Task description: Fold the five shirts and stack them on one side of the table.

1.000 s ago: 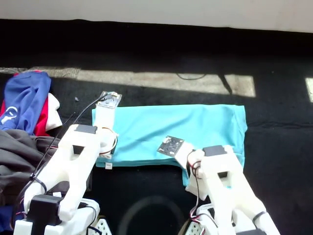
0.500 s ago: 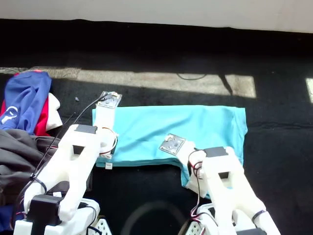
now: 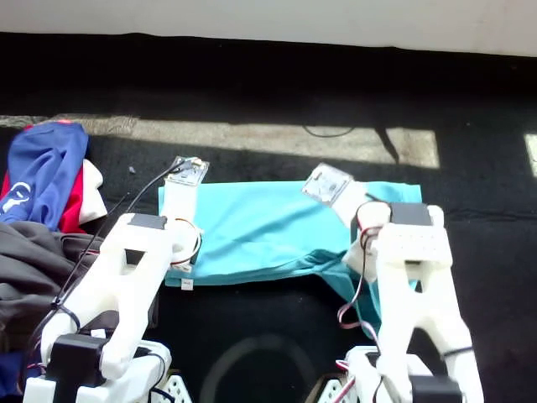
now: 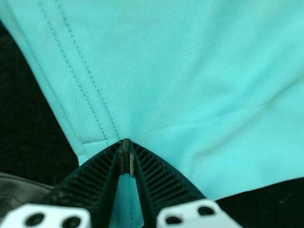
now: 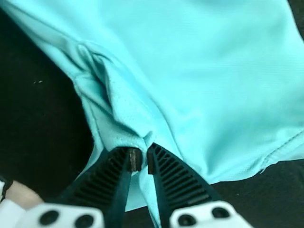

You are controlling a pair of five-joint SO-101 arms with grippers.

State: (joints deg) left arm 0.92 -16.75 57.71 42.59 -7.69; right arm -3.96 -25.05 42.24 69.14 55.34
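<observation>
A turquoise shirt (image 3: 260, 222) lies spread across the middle of the black table. The left arm (image 3: 134, 260) stands over the shirt's left end. In the left wrist view my left gripper (image 4: 125, 159) is shut on the shirt (image 4: 190, 85) at a stitched hem. The right arm (image 3: 411, 252) stands over the shirt's right part, where the near edge is pulled up into a slanting fold (image 3: 336, 269). In the right wrist view my right gripper (image 5: 140, 160) is shut on a bunched fold of the shirt (image 5: 213, 71).
A pile of other shirts lies at the table's left edge: a blue one (image 3: 42, 172) over red and white, with a dark grey one (image 3: 25, 269) nearer. A sunlit strip (image 3: 277, 138) crosses the black table behind the turquoise shirt. A thin cable (image 3: 327, 132) lies there.
The right arm has swung away from the near edge and to the right, taking the shirt's near right part with it. The left arm has kept still.
</observation>
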